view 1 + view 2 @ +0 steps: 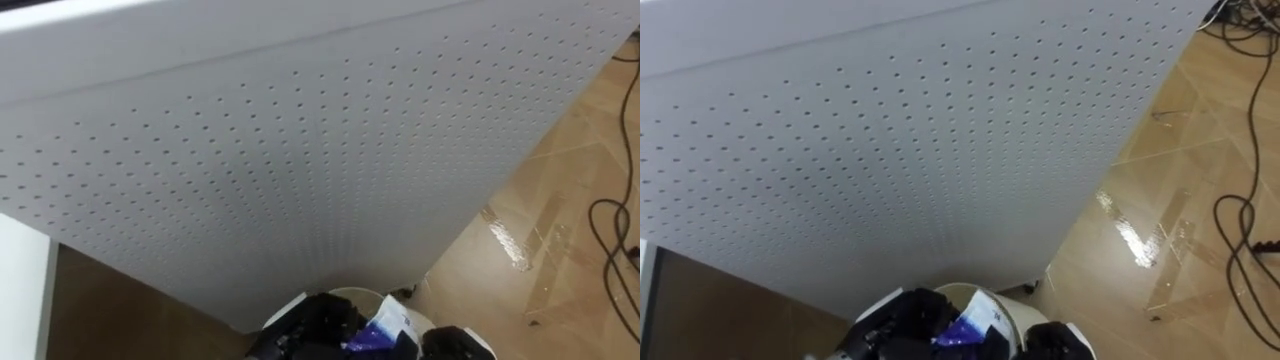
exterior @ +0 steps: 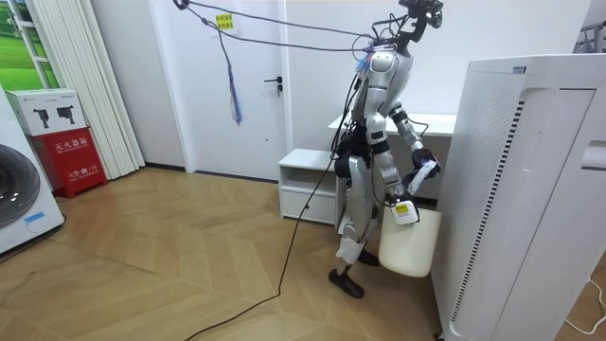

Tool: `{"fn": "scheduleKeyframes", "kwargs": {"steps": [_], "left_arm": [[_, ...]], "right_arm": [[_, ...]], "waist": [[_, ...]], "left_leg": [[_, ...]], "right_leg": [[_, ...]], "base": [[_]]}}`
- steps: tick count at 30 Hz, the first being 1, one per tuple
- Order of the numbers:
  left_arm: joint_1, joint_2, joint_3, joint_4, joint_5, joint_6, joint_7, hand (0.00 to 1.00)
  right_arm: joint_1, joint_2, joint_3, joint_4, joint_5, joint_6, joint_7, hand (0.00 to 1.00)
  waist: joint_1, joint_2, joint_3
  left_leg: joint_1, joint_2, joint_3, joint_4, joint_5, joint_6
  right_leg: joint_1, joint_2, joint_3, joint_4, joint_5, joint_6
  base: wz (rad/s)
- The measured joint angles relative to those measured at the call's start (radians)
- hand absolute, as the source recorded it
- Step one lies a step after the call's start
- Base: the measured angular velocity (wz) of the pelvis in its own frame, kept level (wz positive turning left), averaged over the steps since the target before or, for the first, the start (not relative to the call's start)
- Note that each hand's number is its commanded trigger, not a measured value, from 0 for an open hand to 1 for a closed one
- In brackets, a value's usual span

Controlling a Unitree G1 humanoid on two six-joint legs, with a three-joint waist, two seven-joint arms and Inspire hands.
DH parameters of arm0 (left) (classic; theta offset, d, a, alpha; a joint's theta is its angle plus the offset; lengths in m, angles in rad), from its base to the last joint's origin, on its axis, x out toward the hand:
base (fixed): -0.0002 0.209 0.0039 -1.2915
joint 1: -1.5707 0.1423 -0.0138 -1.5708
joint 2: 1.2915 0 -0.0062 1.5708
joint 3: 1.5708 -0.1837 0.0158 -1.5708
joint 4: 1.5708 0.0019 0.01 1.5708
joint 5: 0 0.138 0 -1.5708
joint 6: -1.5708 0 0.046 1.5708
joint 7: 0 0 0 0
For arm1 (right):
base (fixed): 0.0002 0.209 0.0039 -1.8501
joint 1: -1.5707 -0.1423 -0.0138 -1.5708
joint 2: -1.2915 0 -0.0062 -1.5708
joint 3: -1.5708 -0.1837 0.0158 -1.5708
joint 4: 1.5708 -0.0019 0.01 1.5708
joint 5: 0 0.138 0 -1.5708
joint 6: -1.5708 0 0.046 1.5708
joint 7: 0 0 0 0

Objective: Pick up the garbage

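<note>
A purple and white packet (image 1: 383, 330) sits at the bottom edge of the eye views, and my left hand (image 1: 312, 326) is curled on it. Just behind them curves the rim of a white bin (image 1: 345, 293). My right hand (image 1: 456, 346) shows as a dark shape to the packet's right, its fingers cut off by the frame. In the room view I stand at the white bin (image 2: 409, 248), facing a tall white unit. My left hand (image 2: 423, 171) holds the bluish packet above the bin. A small yellow thing (image 2: 405, 210) shows at the bin's top.
The tall white perforated unit (image 1: 300, 150) stands right in front of me (image 2: 516, 189). Wooden floor with dark cables (image 1: 610, 240) lies to my right. Behind me are a low white cabinet (image 2: 308, 180), a door, a red box (image 2: 71, 156) and a washing machine (image 2: 19, 199).
</note>
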Motion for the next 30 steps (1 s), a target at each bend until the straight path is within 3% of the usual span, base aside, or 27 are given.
{"fn": "scheduleKeyframes", "kwargs": {"steps": [2, 14, 19, 30], "left_arm": [[-0.006, 0.002, 0.0, 0.013, 0.0, -0.006, 0.001, 0.0], [-0.004, 0.027, 0.002, 0.028, 0.039, -0.017, 0.019, 0.0], [0.002, 0.028, 0.004, 0.028, 0.067, -0.017, 0.019, 0.0], [0.024, 0.032, 0.006, 0.031, 0.086, -0.017, 0.012, 0.0]], "right_arm": [[0.0, 0.0, 0.001, 0.0, 0.0, -0.003, -0.002, 1.0], [0.002, -0.002, 0.001, 0.001, 0.034, -0.013, -0.003, 1.0], [0.004, -0.006, 0.001, 0.002, 0.039, -0.012, -0.007, 1.0], [0.014, -0.017, 0.0, 0.003, 0.039, -0.012, 0.0, 1.0]], "waist": [[0.002, 0.0, -0.0001], [0.013, 0.004, -0.0026], [0.016, 0.012, -0.01], [0.015, 0.01, -0.016]], "left_leg": [[-0.002, 0.0, 0.0, 0.002, 0.0, 0.0], [-0.004, 0.001, -0.001, 0.004, 0.0, 0.0], [-0.003, 0.002, 0.0, 0.004, 0.0, 0.0], [0.009, 0.001, 0.003, 0.005, 0.006, -0.001]], "right_leg": [[0.0, 0.0, -0.001, 0.0, 0.0, 0.0], [-0.002, 0.001, -0.003, 0.002, 0.0, -0.001], [-0.003, 0.0, -0.009, 0.003, 0.001, -0.001], [0.002, -0.011, -0.012, 0.017, 0.002, -0.004]], "base": [[0.02], [0.0], [0.0], [0.0]]}}
